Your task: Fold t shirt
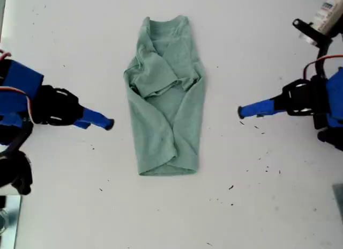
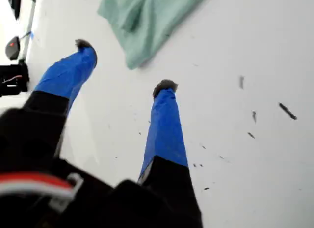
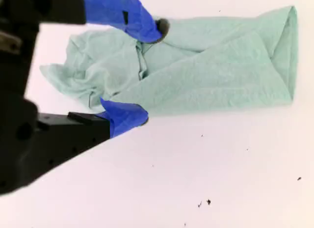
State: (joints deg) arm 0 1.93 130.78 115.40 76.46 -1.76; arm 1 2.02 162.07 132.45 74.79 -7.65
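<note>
The pale green t shirt lies flat on the white table, neck at the far end, with both sides and sleeves folded in over the middle. My first gripper is open on the exterior view's right, well short of the t shirt's hem corner. My second gripper is open on the exterior view's left, a short gap from the cloth's edge, facing the bunched sleeves. Neither holds anything.
Small dark specks dot the table on the exterior view's right and front. My first gripper's wrist camera, on its black mount, is at the exterior view's far right. Bare table surrounds the shirt.
</note>
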